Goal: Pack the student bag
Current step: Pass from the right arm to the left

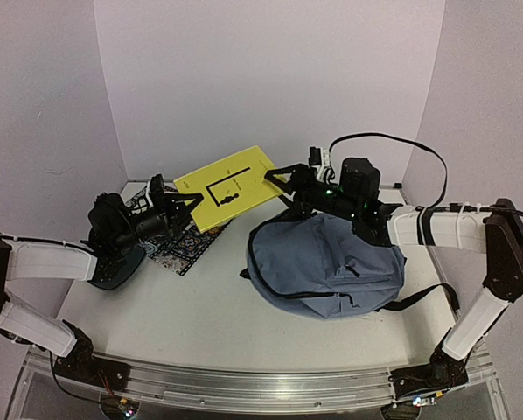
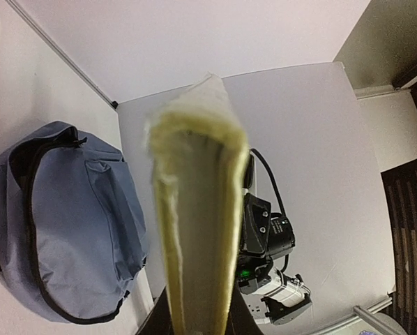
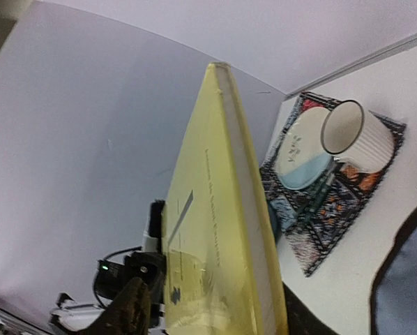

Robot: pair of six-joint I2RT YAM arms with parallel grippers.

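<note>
Evidently a handover: the left end effector (image 1: 188, 203) clenches the yellow book (image 1: 231, 185) aloft; whether the right end effector (image 1: 285, 181) grips it, I cannot tell. The student bag (image 1: 327, 267) lies on the desk (image 1: 200, 319), right of centre. Secure 1 firm grip before separating.

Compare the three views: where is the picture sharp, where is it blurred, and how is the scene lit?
Top external view: soft even light, weak shadows; thin yellow book and blue-grey fabric backpack both in focus. Left wrist view: the book's page edge fills the middle, blurred by closeness; backpack clearer. Right wrist view: near cover soft, white ribbed mug behind crisper.
</note>
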